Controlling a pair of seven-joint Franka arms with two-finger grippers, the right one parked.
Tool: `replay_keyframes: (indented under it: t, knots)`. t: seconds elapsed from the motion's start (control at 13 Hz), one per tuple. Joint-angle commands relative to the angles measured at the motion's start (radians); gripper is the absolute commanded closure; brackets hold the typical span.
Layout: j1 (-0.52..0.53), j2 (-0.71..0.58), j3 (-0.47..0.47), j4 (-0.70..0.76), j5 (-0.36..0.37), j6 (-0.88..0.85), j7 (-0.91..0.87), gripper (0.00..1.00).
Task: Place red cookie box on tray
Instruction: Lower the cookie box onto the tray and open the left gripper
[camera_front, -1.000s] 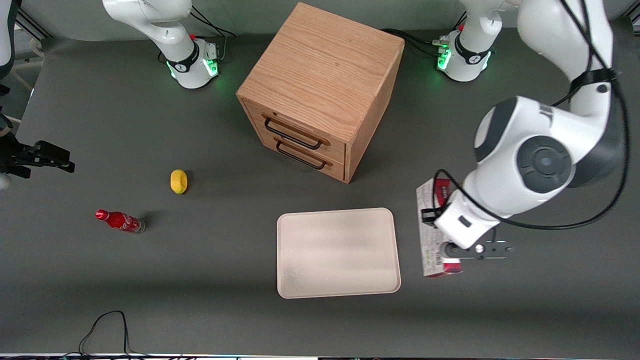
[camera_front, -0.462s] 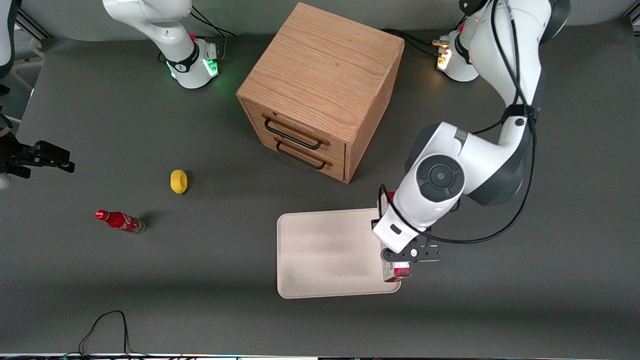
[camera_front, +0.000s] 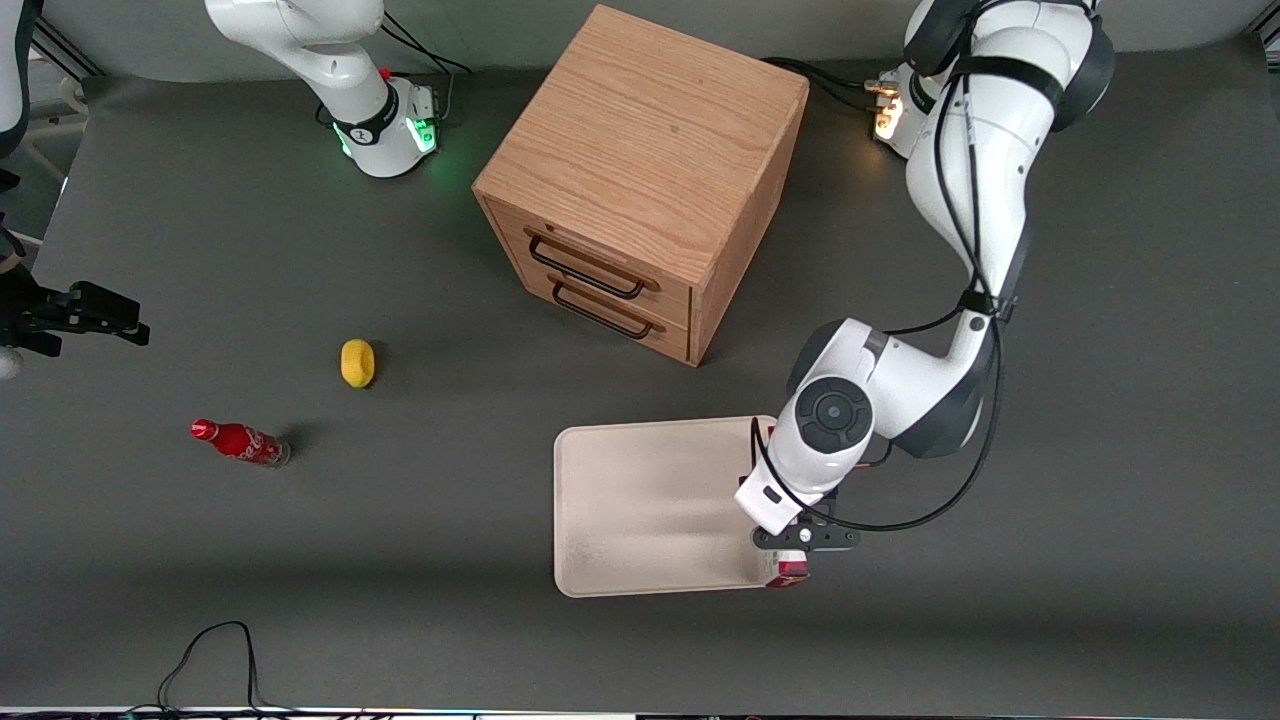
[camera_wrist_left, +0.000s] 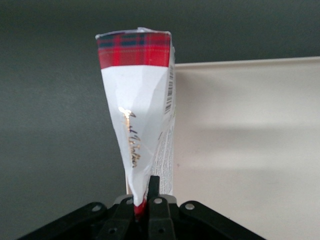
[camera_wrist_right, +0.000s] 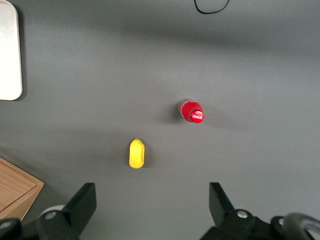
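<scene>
Since half a second ago the left arm has folded lower and swung its wrist a little nearer the front camera, carrying the red cookie box (camera_front: 788, 574) along the tray's edge; a second ago that box was well off the tray, toward the working arm's end of the table, and now it sits over the tray's (camera_front: 640, 500) border on that same end; the gripper (camera_front: 797, 545) hangs above the tray corner nearest the front camera at the working arm's end, with most of the box hidden under the wrist and only its red end poking out; from the wrist camera the gripper (camera_wrist_left: 141, 200) has its fingers pinched tight on the carton, which is squeezed thin where they bite and fans out wider toward its tartan-red end (camera_wrist_left: 137, 115); the box's white face with gold script and a barcode strip along one side is plain to see; one long side lines up with the tray rim (camera_wrist_left: 240, 62), grey table on one hand and cream tray on the other; whether the box touches the tray I cannot tell; elsewhere, unchanged, stand the wooden drawer cabinet (camera_front: 645, 180), the yellow object (camera_front: 357, 362) and the small red cola bottle (camera_front: 240, 442), both toward the parked arm's end.
</scene>
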Motion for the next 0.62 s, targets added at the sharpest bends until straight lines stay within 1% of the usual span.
replay_keyframes:
  t: [0.0,0.54]
  knots:
    - [-0.006,-0.001,0.006,-0.019,0.023,0.01,-0.019,1.0]
    - [-0.029,0.003,0.014,-0.024,0.024,-0.002,-0.127,1.0]
